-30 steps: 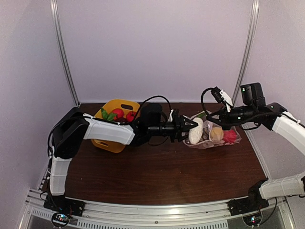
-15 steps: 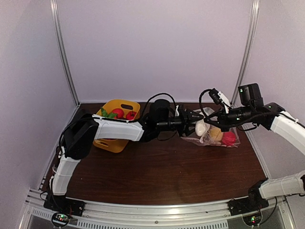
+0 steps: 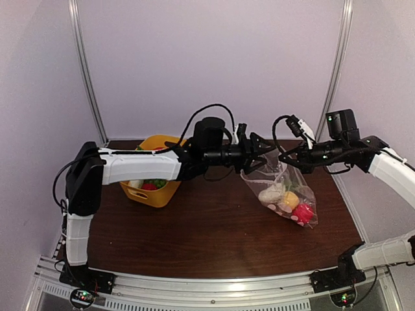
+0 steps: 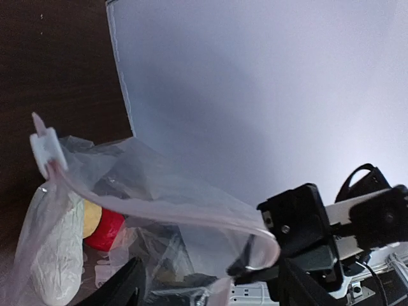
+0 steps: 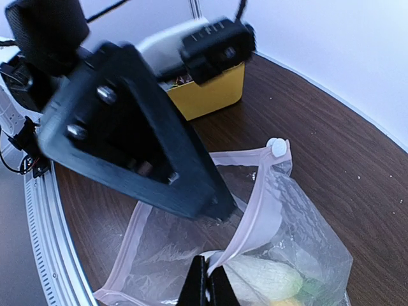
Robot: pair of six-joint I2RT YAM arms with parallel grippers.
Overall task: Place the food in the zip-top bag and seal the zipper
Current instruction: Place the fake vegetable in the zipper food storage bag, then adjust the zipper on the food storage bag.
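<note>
The zip-top bag (image 3: 285,184) hangs mouth-up over the table, with white, yellow and red food (image 3: 287,201) resting in its lower end. My right gripper (image 3: 283,158) is shut on the rim by the zipper (image 5: 258,210), and in the right wrist view its fingertips (image 5: 207,275) pinch the pink strip. My left gripper (image 3: 262,155) is at the bag's mouth with its jaws wide apart. In the left wrist view the left gripper (image 4: 210,294) has loose bag plastic (image 4: 146,172) and part of the pink strip between its fingers. The white slider (image 4: 48,150) sits at the far end of the zipper. More food (image 3: 149,185) lies in the yellow tub.
The yellow tub (image 3: 155,194) stands at the back left of the dark wooden table, under my left arm. White walls with metal posts close in the back and both sides. My two grippers are close together above the bag.
The bag's mouth is still held up off the table and the food has slid to its lower end. My left gripper rose and its jaws spread wider.
</note>
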